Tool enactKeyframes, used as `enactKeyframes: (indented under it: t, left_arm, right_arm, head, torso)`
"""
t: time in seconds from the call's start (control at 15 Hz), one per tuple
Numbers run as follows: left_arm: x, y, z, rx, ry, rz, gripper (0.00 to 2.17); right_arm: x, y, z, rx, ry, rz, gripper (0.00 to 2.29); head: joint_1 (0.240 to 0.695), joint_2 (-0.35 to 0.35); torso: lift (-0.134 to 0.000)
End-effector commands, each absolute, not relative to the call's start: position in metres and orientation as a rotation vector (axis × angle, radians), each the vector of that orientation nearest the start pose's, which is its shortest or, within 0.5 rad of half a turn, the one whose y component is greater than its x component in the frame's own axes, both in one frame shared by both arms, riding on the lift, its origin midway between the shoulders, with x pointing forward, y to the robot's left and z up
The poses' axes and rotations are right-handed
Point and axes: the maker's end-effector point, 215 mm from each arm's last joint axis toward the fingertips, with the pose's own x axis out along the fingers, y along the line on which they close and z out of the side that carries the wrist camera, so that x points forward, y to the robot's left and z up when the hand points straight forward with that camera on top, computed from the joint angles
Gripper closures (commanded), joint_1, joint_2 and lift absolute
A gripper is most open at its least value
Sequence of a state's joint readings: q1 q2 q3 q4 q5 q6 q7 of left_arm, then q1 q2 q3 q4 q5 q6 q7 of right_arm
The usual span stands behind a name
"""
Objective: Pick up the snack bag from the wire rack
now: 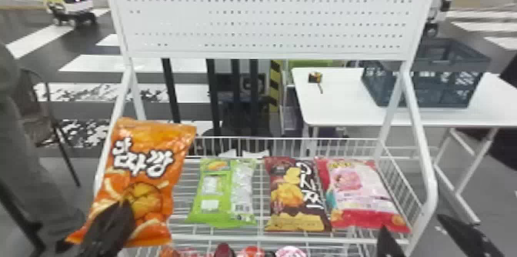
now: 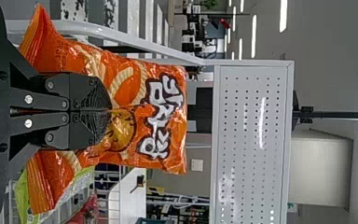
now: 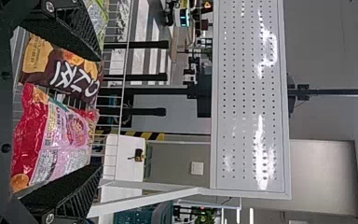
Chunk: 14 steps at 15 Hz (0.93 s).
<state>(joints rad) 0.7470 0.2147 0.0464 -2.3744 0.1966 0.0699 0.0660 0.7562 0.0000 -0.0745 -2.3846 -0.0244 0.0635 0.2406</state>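
Here, bags (image 1: 294, 194) in wire rack (image 1: 230, 238), orange bag (image 1: 154, 183) in left gripper's (image 1: 119, 212) jaws

Illumination is bright and diffuse across the scene. Overhead strip lights (image 2: 254, 42) appear as overexposed white bands in the left wrist view. Elongated glare patches mark the perforated panel (image 1: 173, 17) in both wrist views. Small specular highlights follow the creases of the orange snack bag (image 1: 179, 137). The white table (image 1: 334, 110), far right, reads bright; the area behind the black posts (image 1: 213, 102) is dim.
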Motion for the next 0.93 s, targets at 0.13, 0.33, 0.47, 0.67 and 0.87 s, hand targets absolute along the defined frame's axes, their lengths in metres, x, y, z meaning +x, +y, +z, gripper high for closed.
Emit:
enactKeyframes:
  t: [0.13, 0.33, 0.47, 0.67, 0.87]
  left_arm:
    - [0.387, 0.246, -0.277, -0.007, 0.022, -0.058, 2.08]
    - [0.387, 0.245, -0.277, -0.010, 0.021, -0.059, 2.08]
    - [0.388, 0.242, -0.275, -0.010, 0.016, -0.060, 2.08]
    - [0.388, 0.239, -0.276, -0.010, 0.019, -0.065, 2.08]
    - [0.388, 0.234, -0.277, -0.004, 0.019, -0.072, 2.08]
  right_arm:
    - [0.379, -0.212, -0.280, -0.016, 0.030, 0.176, 0.09]
    - [0.379, -0.212, -0.278, -0.013, 0.023, 0.169, 0.09]
    - [0.378, -0.210, -0.279, -0.011, 0.025, 0.172, 0.09]
    - [0.391, -0.210, -0.290, -0.014, 0.033, 0.171, 0.09]
    - [0.444, -0.210, -0.335, -0.026, 0.063, 0.169, 0.09]
  head:
    - [0.499, 0.000]
    - [0.499, 0.000]
    - [0.499, 0.000]
    - [0.499, 0.000]
    - [0.499, 0.000]
  torso:
    - [0.000]
    - [0.000]
    - [0.000]
    - [0.000]
    - [0.000]
